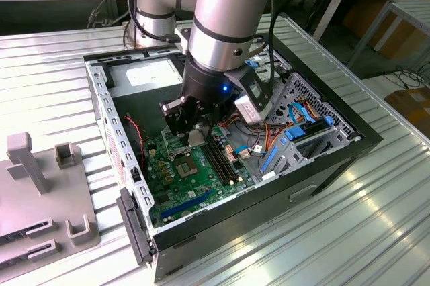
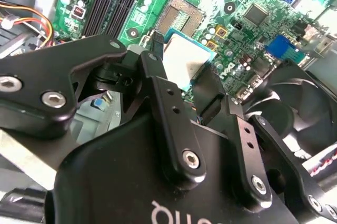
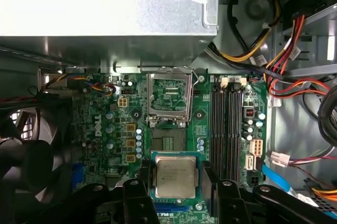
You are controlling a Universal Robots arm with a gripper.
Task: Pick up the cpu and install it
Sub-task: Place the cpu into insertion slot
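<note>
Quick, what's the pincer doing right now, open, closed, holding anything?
Pincer: closed on the cpu, gripping it by two opposite edges.

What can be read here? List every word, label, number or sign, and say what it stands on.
Power supply label: symbols and print cut off at the edge, nothing readable.
Motherboard: white print, too small to read.
cpu, held in the gripper: faint lines of print, too small to read.
Gripper body, second wrist view: white letters cut off, unreadable.
</note>
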